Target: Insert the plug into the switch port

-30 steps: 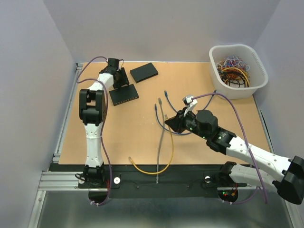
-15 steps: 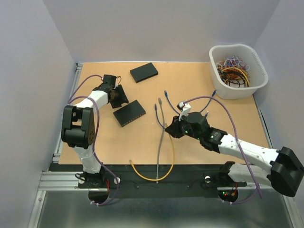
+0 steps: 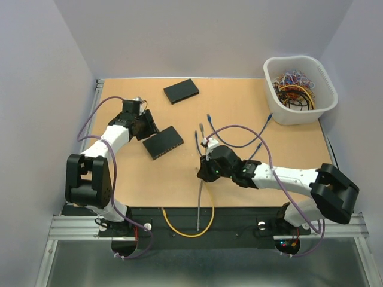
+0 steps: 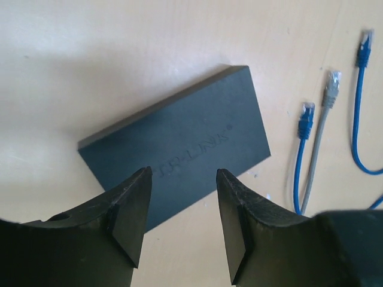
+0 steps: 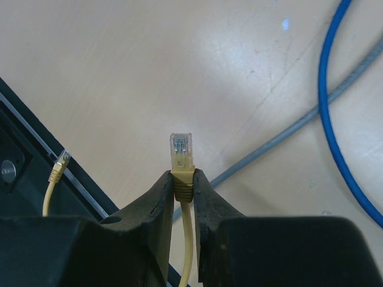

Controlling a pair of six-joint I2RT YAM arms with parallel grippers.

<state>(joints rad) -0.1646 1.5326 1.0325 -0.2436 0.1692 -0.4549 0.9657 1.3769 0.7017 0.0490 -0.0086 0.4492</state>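
A black switch (image 3: 163, 142) lies flat on the table left of centre, and it also shows in the left wrist view (image 4: 179, 143). Its ports show along its near edge. My left gripper (image 3: 146, 124) is open and empty at the switch's left end, its fingertips (image 4: 134, 197) above the far edge. My right gripper (image 3: 205, 173) is shut on the yellow plug (image 5: 182, 149), gripping its boot, with the clear tip sticking out beyond the fingertips. It hovers over bare table right of the switch. The yellow cable (image 3: 191, 230) loops back over the near black rail.
A second black switch (image 3: 181, 91) lies at the back. A grey cable (image 3: 200, 191) and blue cables (image 3: 206, 119) run across the middle. The yellow cable's other plug (image 5: 57, 167) rests on the near rail. A white basket (image 3: 293, 116) of cables stands back right.
The left gripper pulled the switch nearer and towards the middle, then backed off slightly. The right gripper moved left and nearer with the yellow plug, dragging the cable loop over the rail.
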